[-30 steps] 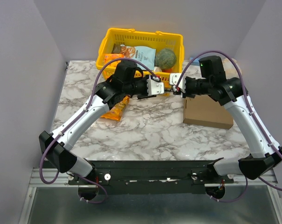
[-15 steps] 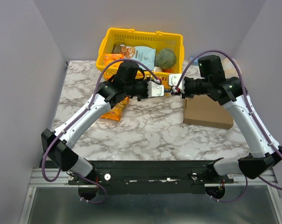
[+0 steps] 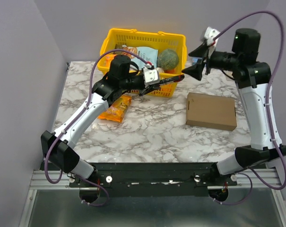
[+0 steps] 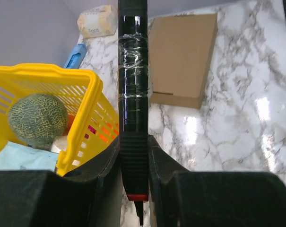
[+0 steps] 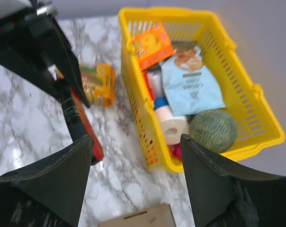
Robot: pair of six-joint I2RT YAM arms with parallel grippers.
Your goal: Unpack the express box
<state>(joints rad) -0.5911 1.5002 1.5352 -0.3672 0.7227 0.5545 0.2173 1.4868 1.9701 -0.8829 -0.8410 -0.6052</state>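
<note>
top view: left gripper (image 3: 155, 84) clamped on a slim black tool (image 3: 172, 79), whose tip reaches across the front wall of the yellow basket (image 3: 143, 33). left wrist view: tool wrapped in clear tape, red band at its near end, pinched between both fingers. right gripper (image 3: 197, 60) raised beside the basket's right end, jaws spread wide, nothing between them. express box (image 3: 212, 111) lies flat and closed on the marble table (image 3: 152, 127), right side, apart from both grippers.

Express box (image 5: 142, 217) cut off by bottom edge, right wrist view.
</note>
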